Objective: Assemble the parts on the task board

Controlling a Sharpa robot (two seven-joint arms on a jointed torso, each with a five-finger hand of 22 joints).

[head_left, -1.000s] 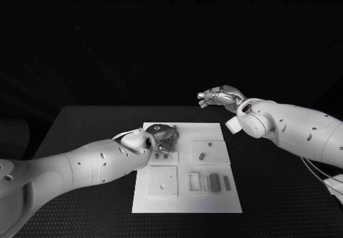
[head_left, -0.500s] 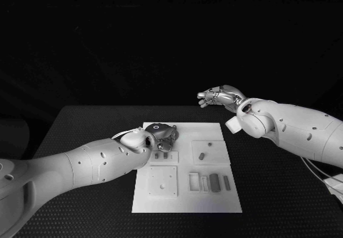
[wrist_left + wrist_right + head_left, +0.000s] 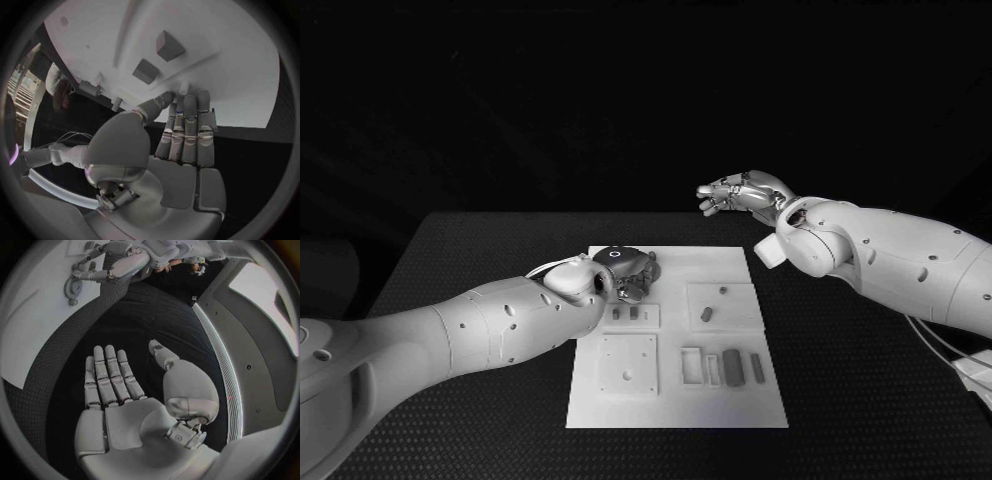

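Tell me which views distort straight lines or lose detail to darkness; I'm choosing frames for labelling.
Head view: the task board keeps straight edges and reads clearly, while everything beyond the table is black. Left wrist view: fisheye bends the board's edge behind the left hand. Right wrist view: the table edge curves past the right hand.

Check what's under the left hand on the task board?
The left hand hovers over the task board near its far left part. Two small upright parts stand just ahead of its fingertips. Whatever lies directly beneath the palm is covered.

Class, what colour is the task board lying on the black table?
White; the task board shows best in the head view.
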